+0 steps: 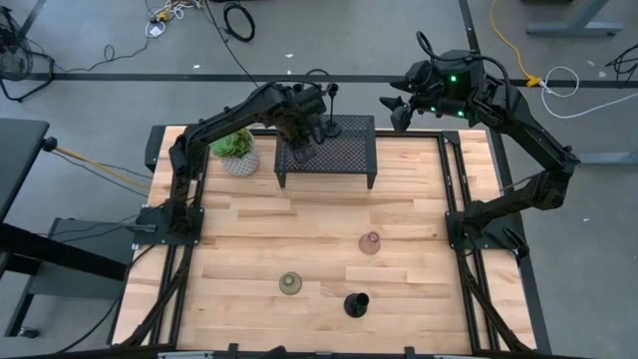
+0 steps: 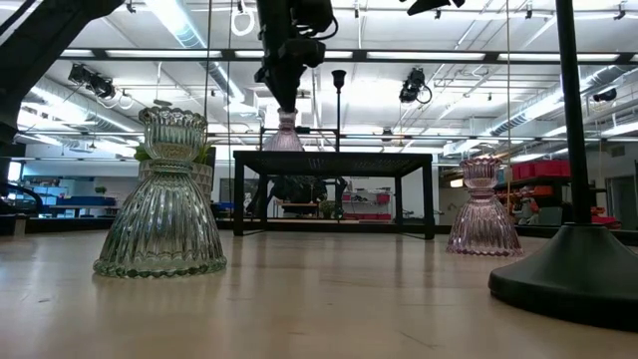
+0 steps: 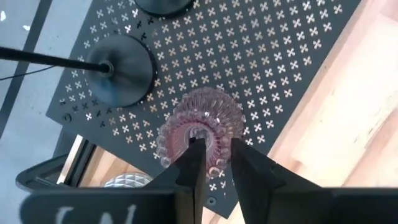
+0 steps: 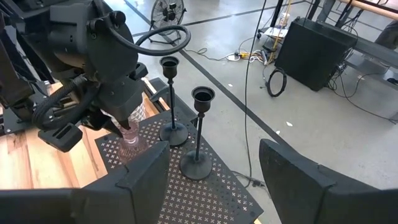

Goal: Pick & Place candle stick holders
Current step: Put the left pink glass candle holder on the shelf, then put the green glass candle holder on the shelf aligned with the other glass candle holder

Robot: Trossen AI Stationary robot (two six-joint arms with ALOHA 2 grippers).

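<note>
My left gripper [image 3: 211,165] stands over the rack [image 1: 344,150] at its left end, fingers [image 3: 189,168] clamped on the neck of a pink cup [image 3: 199,124] that sits upright on the mesh top; the low view shows it [image 2: 284,135] on the rack with my gripper on it from above. 2 black stems stand on the same top just beside it — 1 [image 4: 174,99] nearer the back corner, 1 [image 4: 199,134] next to it, both upright. The plant [image 1: 236,150] sits on the table just left of the rack.

My right gripper [image 1: 397,108] hangs beyond the table's back edge, near the rack's right end, jaws released and wide, holding nothing.

3 holders are on the front half of the table [image 1: 249,229], well apart from the rack: pink cup 2 [image 1: 370,242] to the right, the olive cup [image 1: 290,284] left of centre, stem 3 [image 1: 356,303] nearest the front edge. All 3 stand upright — none touching.
</note>
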